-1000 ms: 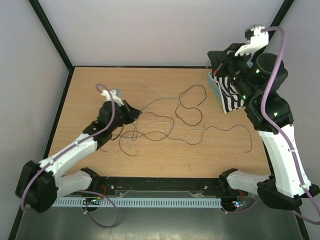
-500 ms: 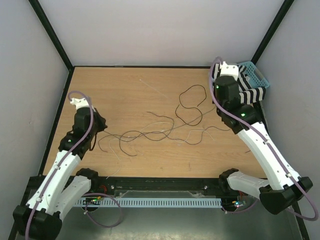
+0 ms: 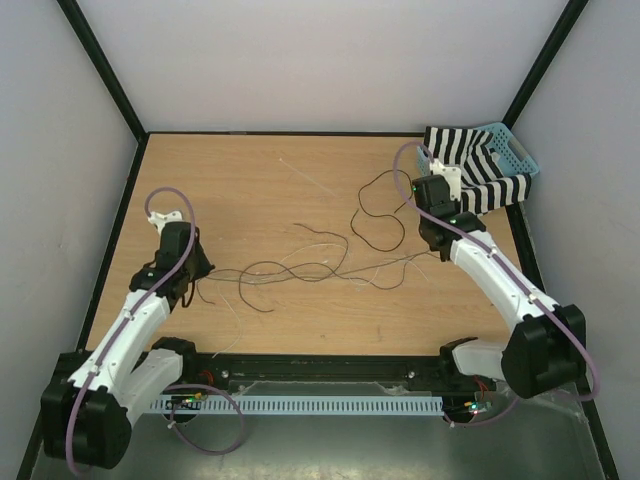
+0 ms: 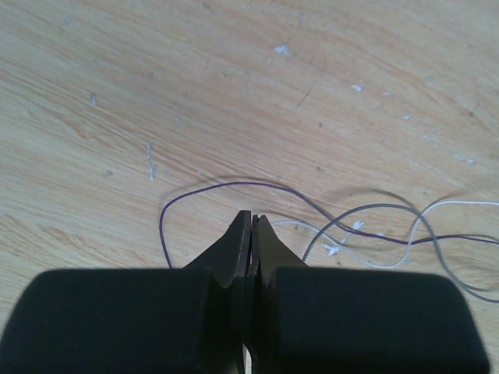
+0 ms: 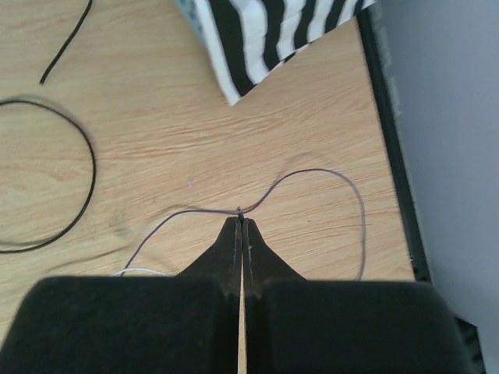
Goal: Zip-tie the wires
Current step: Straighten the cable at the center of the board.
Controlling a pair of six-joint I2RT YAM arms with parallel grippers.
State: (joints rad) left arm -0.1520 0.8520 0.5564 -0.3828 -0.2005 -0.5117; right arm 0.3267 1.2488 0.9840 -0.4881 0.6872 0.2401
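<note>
The wires point(image 3: 330, 268) lie scattered across the middle of the bench point(image 3: 250, 180), thin black and pale strands curling between the two arms, and one dark strand makes a big loop point(image 3: 381, 215) toward the far right.

Over on the near left, the left end effector point(image 3: 203, 270) sits low at the strands' left end with its fingers pressed tight together. Its wrist view shows a dark strand point(image 4: 234, 184) arcing just past the closed tips point(image 4: 251, 222) and pale ones trailing off to the right. Whether anything is caught between those tips, I cannot tell.

On the right, the right end effector point(image 3: 437, 250) is down at the strands' other end and clenched too. From its own camera a thin strand point(image 5: 312, 171) meets the very point of the tips point(image 5: 240, 222), pinched there and bowing out to either side.

Beyond it, in the far right corner, a black-and-white striped cloth point(image 3: 470, 165) lies draped over a blue basket point(image 3: 515, 150).
</note>
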